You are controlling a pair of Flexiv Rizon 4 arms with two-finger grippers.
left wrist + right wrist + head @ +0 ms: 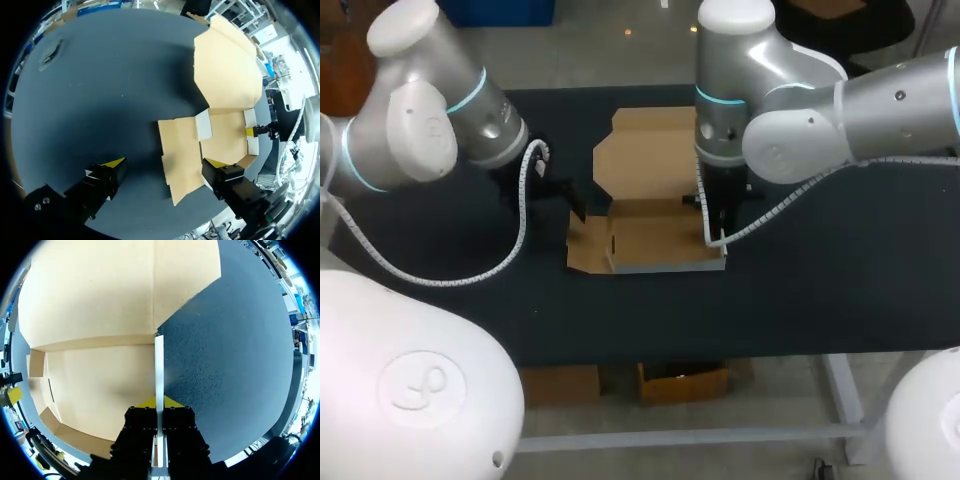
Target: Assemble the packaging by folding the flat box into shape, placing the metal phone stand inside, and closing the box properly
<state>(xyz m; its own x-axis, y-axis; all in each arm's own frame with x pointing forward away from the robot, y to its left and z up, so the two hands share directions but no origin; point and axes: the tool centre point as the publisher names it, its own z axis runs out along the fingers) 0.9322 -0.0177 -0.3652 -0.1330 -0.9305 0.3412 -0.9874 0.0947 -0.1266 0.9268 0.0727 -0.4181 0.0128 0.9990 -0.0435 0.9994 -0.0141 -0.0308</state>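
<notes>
Box: a brown corrugated cardboard box (655,238) sits partly folded on the flat black table (840,290), its shallow tray open upward.

Lid: the broad lid panel (645,150), with clipped corners, is joined to the box's far edge. It lies spread on the table beyond the box.

Left flap: a plain cardboard side flap (180,155) is folded outward from the box's left side and lies on the table.

Front wall: a low front wall (665,267) stands along the box's near edge.

Right wall: a thin right side wall (159,365) stands upright on the box's right side, seen edge-on from the right wrist.

Right gripper: the black right gripper (160,404) points down at the box's right side. Its jaws are pressed together on the right side wall, with one yellow tip on the tray side and one on the outer side.

Left gripper: the black left gripper (165,162) is at the box's left side. Its jaws are spread wide and hold nothing. One yellow tip is at the tray's left edge and the other is over bare table further left of the box, with the side flap below the gap. Whether either tip touches cardboard I cannot tell.

Arms: the silver-grey left arm (420,110) comes in from the box's left and the silver-grey right arm (820,110) from its right.

Cable: a white spiral cable (525,215) hangs from the left arm, left of the box.
</notes>
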